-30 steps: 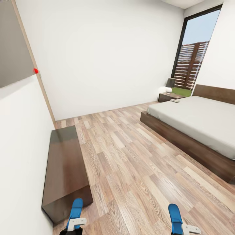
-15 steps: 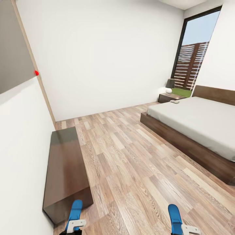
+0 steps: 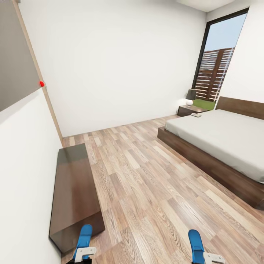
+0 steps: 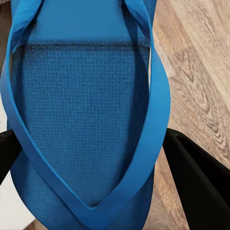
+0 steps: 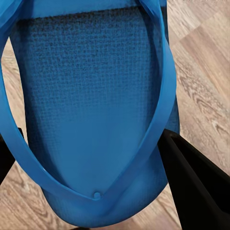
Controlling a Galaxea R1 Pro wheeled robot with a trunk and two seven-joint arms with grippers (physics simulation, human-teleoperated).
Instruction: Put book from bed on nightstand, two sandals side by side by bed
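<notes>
Both bright blue sandals are held up in front of me. My left gripper (image 3: 85, 250) is shut on one sandal (image 3: 84, 235), whose strap and sole show close up in the left wrist view (image 4: 81, 120) between black fingers (image 4: 201, 191). The other sandal (image 3: 195, 241) sits in my shut right gripper (image 3: 211, 257), seen close as a sandal (image 5: 91, 105) beside a finger (image 5: 201, 187). The bed (image 3: 220, 135) lies at the right. The nightstand (image 3: 189, 109) stands at its far corner under a lamp. A small flat thing (image 3: 196, 114) on the mattress corner may be the book.
A long low dark bench cabinet (image 3: 75, 187) stands along the left wall. Wood-plank floor (image 3: 146, 183) stretches between it and the bed. A tall window (image 3: 216, 66) is at the far right. A brown door edge (image 3: 44, 88) is at the left.
The whole view has shifted slightly, so the camera has moved a little; the bench and the red dot sit lower. Both sandals stay held as before.
</notes>
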